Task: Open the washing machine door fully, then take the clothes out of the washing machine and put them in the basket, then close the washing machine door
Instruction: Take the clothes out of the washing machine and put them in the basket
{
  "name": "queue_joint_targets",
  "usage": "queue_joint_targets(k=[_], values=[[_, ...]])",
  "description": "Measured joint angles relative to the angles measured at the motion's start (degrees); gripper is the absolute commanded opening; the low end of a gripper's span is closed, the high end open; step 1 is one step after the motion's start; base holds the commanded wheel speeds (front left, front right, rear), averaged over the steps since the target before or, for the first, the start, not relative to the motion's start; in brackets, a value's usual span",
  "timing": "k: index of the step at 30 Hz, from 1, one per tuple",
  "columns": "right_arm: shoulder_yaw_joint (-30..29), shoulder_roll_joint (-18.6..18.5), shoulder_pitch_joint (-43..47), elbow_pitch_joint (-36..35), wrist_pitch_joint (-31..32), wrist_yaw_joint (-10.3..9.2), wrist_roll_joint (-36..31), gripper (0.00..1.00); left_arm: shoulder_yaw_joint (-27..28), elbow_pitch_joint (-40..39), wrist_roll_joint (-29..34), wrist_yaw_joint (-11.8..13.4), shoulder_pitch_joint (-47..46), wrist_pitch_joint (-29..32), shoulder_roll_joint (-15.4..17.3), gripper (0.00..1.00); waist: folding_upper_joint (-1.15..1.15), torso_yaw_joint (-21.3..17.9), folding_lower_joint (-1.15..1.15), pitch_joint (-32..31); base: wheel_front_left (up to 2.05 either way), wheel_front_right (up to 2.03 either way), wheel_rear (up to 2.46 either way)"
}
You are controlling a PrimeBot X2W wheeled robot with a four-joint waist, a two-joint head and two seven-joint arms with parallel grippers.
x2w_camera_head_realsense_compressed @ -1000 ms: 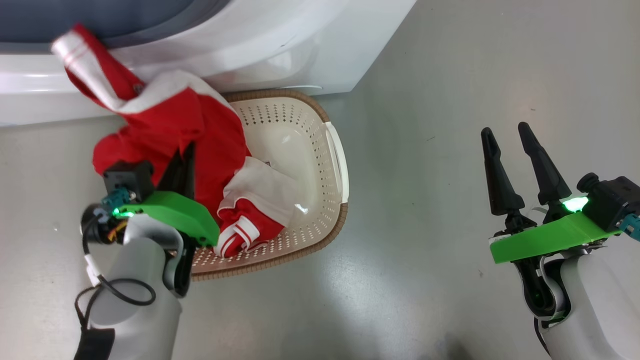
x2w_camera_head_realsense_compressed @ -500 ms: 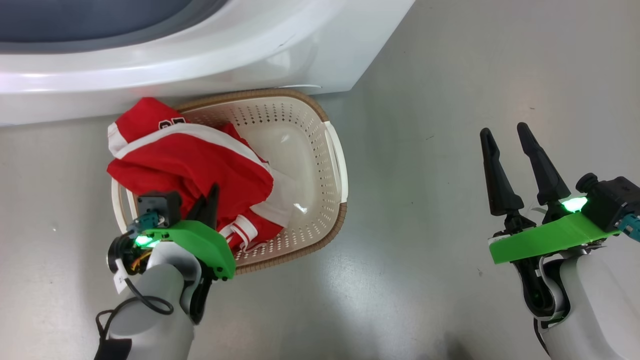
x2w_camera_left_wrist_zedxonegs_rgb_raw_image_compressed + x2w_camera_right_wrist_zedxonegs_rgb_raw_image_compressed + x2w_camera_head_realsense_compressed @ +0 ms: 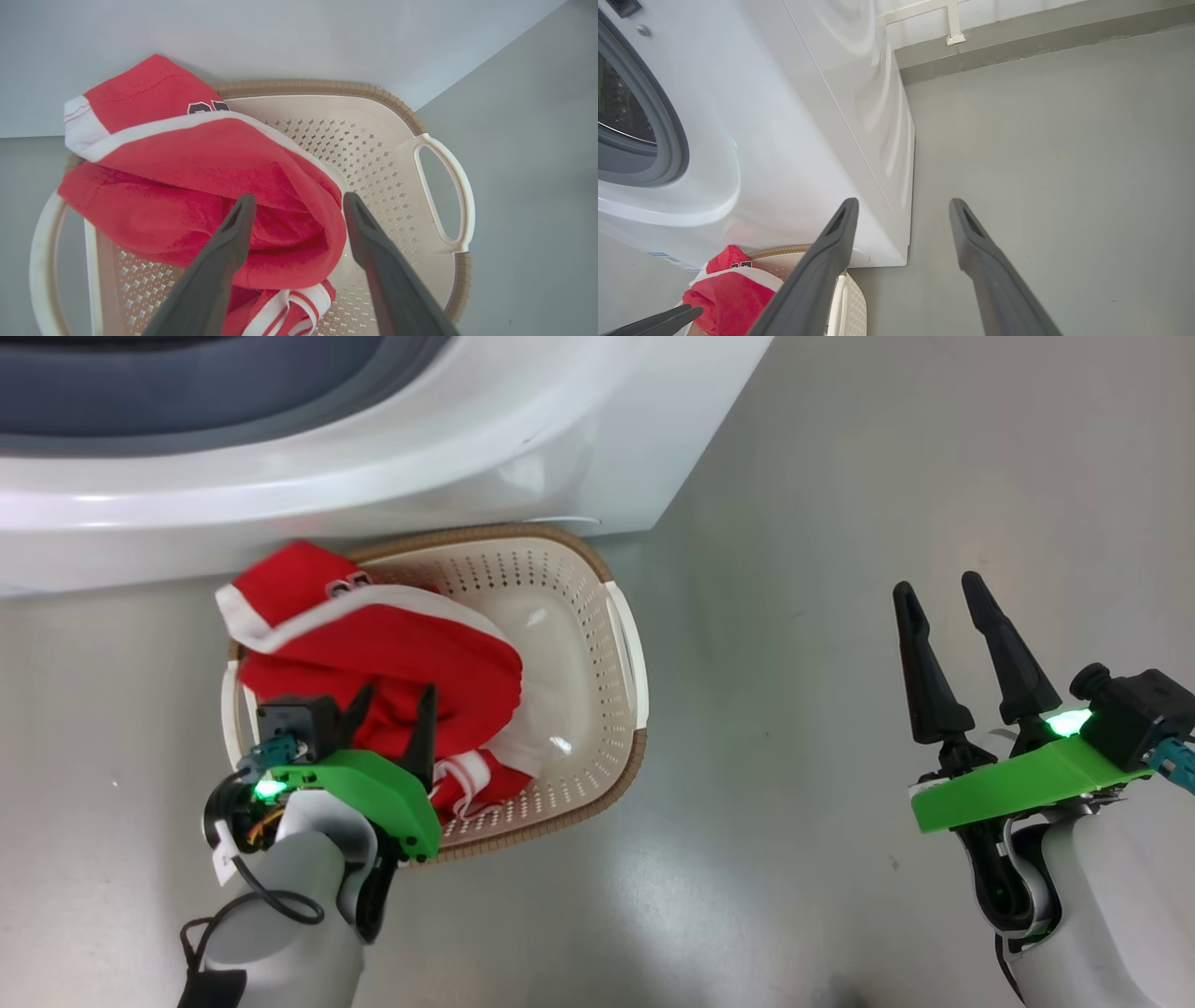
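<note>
Clothes (image 3: 392, 653) of soft red cloth with white bands lay heaped in the left half of the basket (image 3: 560, 579), a rounded cream plastic tub with small holes and a brown woven-look rim. It stood on the grey floor (image 3: 794, 803) just before the glossy white washing machine (image 3: 560, 439). Half a second before, the left jaws were closed on the cloth; now they stood wide beside a red fold. The heap stretched from far left to near right. The right jaws stood wide, empty, well apart.

The left gripper (image 3: 394, 705) and the right gripper (image 3: 936, 586) are both pointing forward, holding their jaws spread wide.
</note>
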Motion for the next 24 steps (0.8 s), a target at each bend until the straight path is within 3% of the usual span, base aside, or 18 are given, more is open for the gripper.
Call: queue_joint_targets(k=[16, 24], values=[[0.9, -0.5, 2.9, 1.4, 0.0, 0.0, 0.0, 1.0, 6.9, -6.6, 4.0, 0.5, 6.0, 0.0, 0.0, 1.0, 0.0, 0.5, 0.0, -7.2, 0.0, 0.0, 0.0], [1.0, -1.8, 6.2, 2.1, 0.0, 0.0, 0.0, 1.0, 11.7, -14.4, 8.2, 0.5, 11.7, 0.0, 0.0, 1.0, 0.0, 1.2, 0.0, -12.5, 0.0, 0.0, 0.0]])
